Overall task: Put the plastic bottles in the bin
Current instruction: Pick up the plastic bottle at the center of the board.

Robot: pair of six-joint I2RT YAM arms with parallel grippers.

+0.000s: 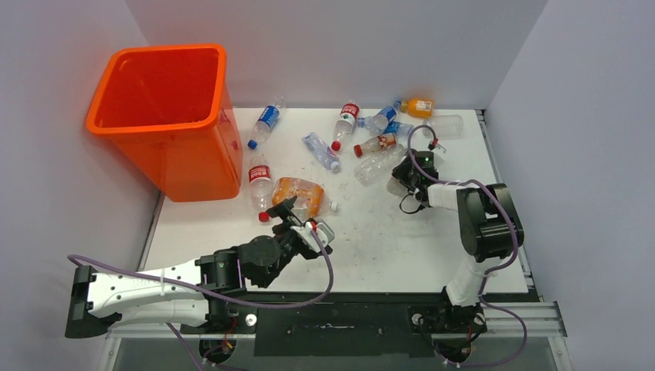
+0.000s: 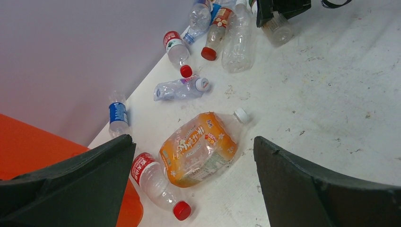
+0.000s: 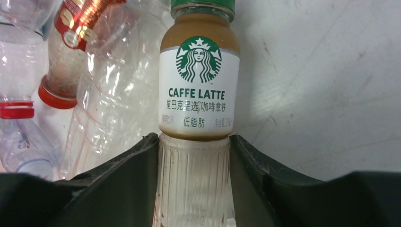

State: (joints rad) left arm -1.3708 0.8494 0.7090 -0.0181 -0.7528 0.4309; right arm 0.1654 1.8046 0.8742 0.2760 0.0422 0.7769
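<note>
A white, scuffed table [image 1: 402,232] is seen from above, enclosed by pale walls. At its far left corner the orange bin [image 1: 193,162] is stood upright, its opening facing up. The left arm [image 1: 154,286] is stretched low from the near left towards the middle of the table, and the right arm [image 1: 483,220] is folded at the right side and reached towards the far right cluster of bottles. The left gripper [image 2: 193,142] is held above the table with its jaws spread wide and nothing between them; below the gap a flattened orange-labelled bottle [image 2: 198,149] with a white cap is seen lying on its side. Just beside it, towards the bin, a red-labelled bottle [image 2: 156,182] with a red cap is laid. The right gripper [image 3: 193,138] is closed on a coffee bottle [image 3: 198,94] with a white label and a green cap: both fingers are pressed against the ribbed clear part below the label. Against this bottle's left side a large clear bottle [image 3: 118,85] is laid, and beyond that a small red-capped bottle [image 3: 66,52]. Further bottles are scattered along the far edge: a blue-labelled bottle [image 1: 266,120] near the bin, a crumpled clear bottle [image 1: 320,151] towards the middle, a second red-labelled one [image 1: 346,122], and an orange bottle [image 1: 419,106] at the back wall. All the bottles in view are on the table, outside the bin.
</note>
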